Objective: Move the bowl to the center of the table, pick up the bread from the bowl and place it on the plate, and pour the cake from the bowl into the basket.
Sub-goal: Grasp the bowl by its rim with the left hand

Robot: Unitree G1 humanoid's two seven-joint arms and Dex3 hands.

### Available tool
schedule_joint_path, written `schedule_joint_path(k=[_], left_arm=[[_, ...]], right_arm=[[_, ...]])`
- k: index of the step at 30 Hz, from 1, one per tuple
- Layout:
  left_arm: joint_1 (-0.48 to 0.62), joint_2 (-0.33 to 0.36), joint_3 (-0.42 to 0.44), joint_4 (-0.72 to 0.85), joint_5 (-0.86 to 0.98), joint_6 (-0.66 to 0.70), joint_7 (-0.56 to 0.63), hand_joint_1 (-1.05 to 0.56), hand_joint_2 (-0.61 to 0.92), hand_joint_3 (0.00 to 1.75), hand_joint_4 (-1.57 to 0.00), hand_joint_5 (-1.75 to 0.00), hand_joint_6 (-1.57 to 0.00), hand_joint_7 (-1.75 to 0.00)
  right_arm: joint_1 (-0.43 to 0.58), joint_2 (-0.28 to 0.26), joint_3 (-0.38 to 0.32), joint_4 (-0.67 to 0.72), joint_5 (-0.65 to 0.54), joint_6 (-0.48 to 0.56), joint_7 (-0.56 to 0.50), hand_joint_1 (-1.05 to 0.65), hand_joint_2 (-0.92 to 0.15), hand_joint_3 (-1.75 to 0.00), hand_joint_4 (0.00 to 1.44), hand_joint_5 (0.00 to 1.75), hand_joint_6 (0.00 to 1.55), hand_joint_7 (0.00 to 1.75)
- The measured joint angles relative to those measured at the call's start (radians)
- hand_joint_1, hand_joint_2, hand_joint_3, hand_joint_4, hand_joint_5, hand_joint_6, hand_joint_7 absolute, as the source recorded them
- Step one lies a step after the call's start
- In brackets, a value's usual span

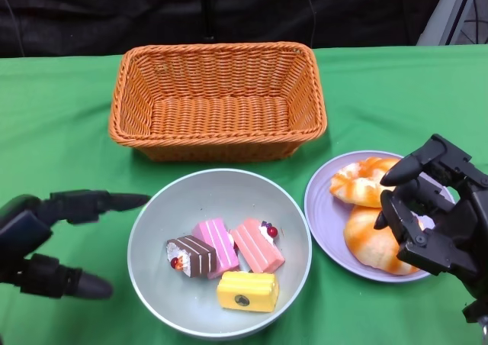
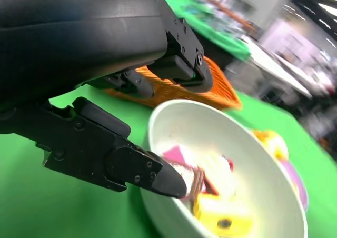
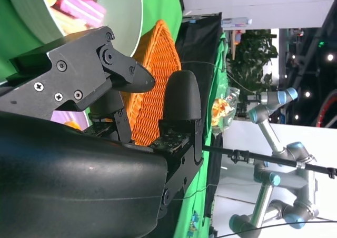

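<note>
Green-clothed table (image 1: 61, 131): pale grey smooth bowl (image 1: 164, 215) with four cake pieces (image 1: 229, 261) sits centre, likely light, rigid, slippery; grip rim. Left robot hand (image 1: 53, 242) empty, spread beside it; right robot hand (image 1: 438, 207) empty, fingers closed.

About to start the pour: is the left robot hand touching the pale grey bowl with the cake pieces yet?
Apart. In the head view, green cloth shows between the left robot hand and the rim of the pale grey bowl; the fingers are spread, holding nothing.
</note>
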Motion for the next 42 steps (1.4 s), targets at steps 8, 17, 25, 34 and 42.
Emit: schedule_joint_path(k=[8,17,25,34,42], left_arm=[[-0.070,0.028,0.059,0.070,0.214,-0.256,0.126,-0.68,0.90,0.01,-0.58,-0.05,-0.54,-0.03],[-0.078,0.015,0.148,-0.019,0.533,-0.323,0.345,-0.64,0.92,0.05,-0.62,-0.03,-0.58,-0.02],[-0.084,0.015,0.113,-0.039,0.821,-0.323,0.603,-0.60,0.89,0.01,-0.67,-0.03,-0.65,-0.02],[-0.116,0.082,-0.129,-0.093,1.153,-0.186,1.073,-0.55,0.86,0.00,-0.73,-0.04,-0.70,-0.02],[-0.196,0.184,-0.454,-0.078,1.277,-0.007,1.414,-0.55,0.89,0.02,-0.75,-0.03,-0.73,-0.01]], right_arm=[[0.000,0.004,0.001,-0.018,0.019,0.027,-0.020,-0.06,-0.68,-1.00,0.62,1.75,0.46,1.57],[0.001,0.012,0.000,-0.043,0.056,0.063,-0.028,-0.07,-0.71,-0.99,0.61,1.75,0.46,1.56],[0.001,0.013,-0.004,-0.050,0.088,0.102,-0.038,-0.09,-0.73,-0.97,0.59,1.75,0.45,1.58],[0.003,0.014,-0.013,-0.070,0.151,0.154,-0.042,-0.07,-0.77,-0.94,0.56,1.75,0.41,1.60],[0.005,0.020,-0.027,-0.078,0.196,0.191,-0.045,-0.07,-0.80,-0.90,0.57,1.75,0.39,1.62]])
